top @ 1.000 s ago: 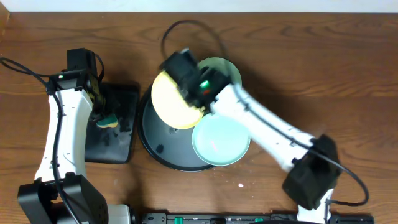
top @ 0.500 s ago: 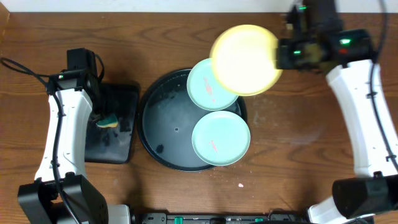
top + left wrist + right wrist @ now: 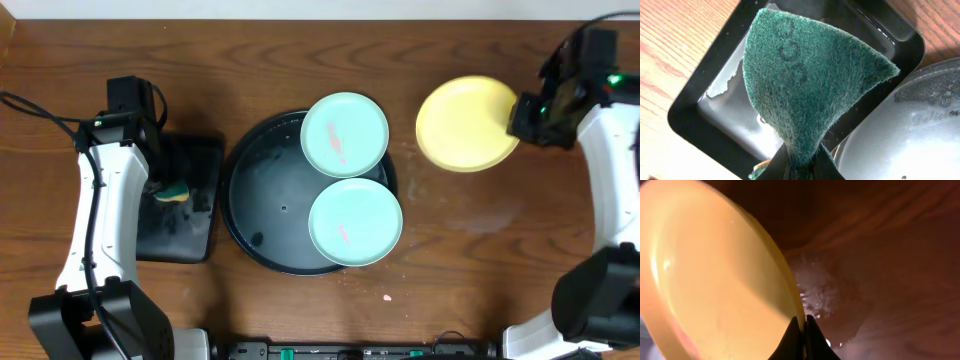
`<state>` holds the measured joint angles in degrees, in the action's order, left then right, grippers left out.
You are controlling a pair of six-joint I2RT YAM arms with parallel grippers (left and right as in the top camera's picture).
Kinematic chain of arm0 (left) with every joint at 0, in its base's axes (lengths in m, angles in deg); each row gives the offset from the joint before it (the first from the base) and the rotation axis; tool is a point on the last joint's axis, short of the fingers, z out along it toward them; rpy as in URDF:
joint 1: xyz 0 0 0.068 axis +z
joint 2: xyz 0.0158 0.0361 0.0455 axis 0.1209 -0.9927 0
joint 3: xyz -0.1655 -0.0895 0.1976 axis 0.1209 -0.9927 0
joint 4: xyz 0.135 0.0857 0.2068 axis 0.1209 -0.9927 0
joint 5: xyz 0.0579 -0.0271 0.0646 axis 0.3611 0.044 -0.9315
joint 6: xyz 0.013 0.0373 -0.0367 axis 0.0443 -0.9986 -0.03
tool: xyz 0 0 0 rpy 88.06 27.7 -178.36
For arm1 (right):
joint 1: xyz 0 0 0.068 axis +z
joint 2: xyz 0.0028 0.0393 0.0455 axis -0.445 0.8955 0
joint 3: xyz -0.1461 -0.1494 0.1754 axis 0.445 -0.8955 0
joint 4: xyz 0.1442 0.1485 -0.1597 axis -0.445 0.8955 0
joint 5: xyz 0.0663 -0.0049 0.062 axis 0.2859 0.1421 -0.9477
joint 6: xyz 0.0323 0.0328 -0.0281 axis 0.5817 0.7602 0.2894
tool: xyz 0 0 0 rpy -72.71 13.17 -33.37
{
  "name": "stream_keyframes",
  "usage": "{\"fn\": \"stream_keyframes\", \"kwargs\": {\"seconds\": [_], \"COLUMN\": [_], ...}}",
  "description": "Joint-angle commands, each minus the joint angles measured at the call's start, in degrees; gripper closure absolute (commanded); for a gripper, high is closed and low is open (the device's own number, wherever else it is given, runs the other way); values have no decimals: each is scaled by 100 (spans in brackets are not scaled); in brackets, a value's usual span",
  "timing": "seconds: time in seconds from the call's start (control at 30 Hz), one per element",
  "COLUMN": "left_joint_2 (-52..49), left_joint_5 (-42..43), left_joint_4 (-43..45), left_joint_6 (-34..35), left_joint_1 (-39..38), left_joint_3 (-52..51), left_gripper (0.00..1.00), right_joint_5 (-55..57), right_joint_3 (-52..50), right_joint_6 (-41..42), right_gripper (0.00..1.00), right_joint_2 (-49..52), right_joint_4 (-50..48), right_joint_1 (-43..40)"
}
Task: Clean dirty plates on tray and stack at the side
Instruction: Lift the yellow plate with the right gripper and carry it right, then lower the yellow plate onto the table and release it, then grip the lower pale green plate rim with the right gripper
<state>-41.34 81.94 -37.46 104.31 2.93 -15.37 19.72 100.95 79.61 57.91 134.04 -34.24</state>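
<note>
Sponge tray (image 3: 196, 236) lies beneath the left tool's (image 3: 800, 167) pinched sponge (image 3: 805, 85).

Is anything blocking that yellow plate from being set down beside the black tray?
Nothing visible does. The right hand grips the yellow plate by its rim above the wood table, right of the tray; both mint plates rest on the tray.

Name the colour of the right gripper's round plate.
The round plastic plate is pale yellow; clearest overhead.
</note>
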Motion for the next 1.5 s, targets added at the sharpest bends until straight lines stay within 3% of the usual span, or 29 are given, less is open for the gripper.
{"fn": "stream_keyframes", "kwargs": {"seconds": [0.0,0.23,0.4,0.43,0.53,0.73,1.0,1.23,1.47], "left_joint_2": [-11,-11,-11,-11,-11,-11,-11,-11,-11], "left_joint_5": [-15,-15,-13,-15,-13,-15,-15,-15,-15], "left_joint_4": [13,11,11,11,55,59,79,81,81], "left_joint_6": [-76,-76,-76,-76,-74,-76,-74,-74,-74], "left_joint_1": [20,20,20,20,20,20,20,20,20], "left_joint_3": [-13,-13,-13,-13,-13,-13,-13,-13,-15], "left_gripper": [92,92,92,92,92,92,92,92,92], "right_joint_5": [116,153,153,122,-457,-1394,-1814,-1475,-1292], "right_joint_3": [-887,-2129,-2417,-2406,-1969,-577,-494,-1290,-2020], "right_joint_6": [-37,-33,122,120,-83,-909,-1196,-726,-459], "right_gripper": [99,99,98,95,71,58,57,57,59], "right_joint_2": [85,85,85,85,9,0,22,92,98], "right_joint_4": [-581,-1947,-2256,-2251,-1705,-208,315,-85,-691], "right_joint_1": [-79,-79,-76,-76,-76,142,1246,2238,2704]}}
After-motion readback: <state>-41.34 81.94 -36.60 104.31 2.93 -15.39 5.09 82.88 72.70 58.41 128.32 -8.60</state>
